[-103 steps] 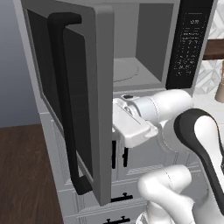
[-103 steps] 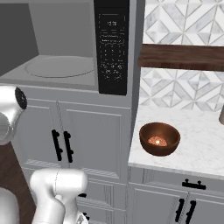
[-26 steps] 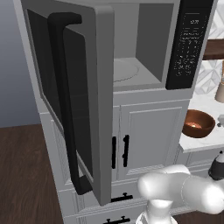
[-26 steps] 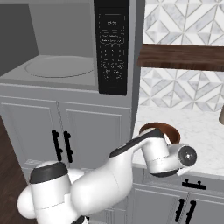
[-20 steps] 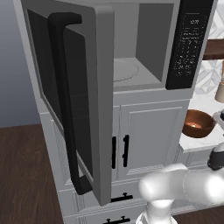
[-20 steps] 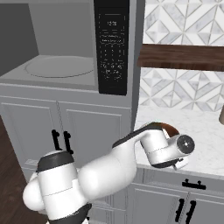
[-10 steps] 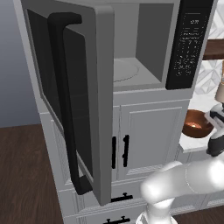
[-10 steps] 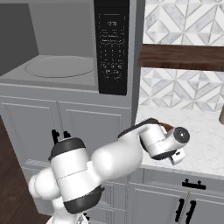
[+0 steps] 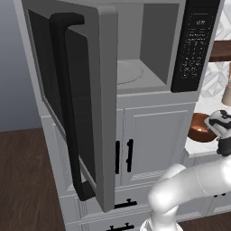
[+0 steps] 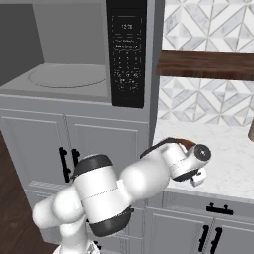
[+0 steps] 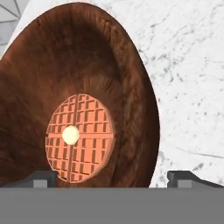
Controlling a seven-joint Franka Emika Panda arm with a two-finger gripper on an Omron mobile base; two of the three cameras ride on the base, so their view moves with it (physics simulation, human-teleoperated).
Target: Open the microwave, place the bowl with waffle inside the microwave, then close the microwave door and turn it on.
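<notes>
The bowl (image 11: 83, 87) sits upright on the marble worktop (image 11: 192, 87), waffle (image 11: 80, 138) flat inside; claw (image 11: 113, 177) spread above its rim; microwave door (image 9: 74, 103) stands open.

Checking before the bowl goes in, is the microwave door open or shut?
Open. The microwave door is swung wide to the left, exposing the pale cavity and its turntable.

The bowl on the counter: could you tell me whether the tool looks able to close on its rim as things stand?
Probably yes: the tool is open right above the bowl, one fingertip over its inside near the waffle, the other outside the rim, nothing between.
</notes>
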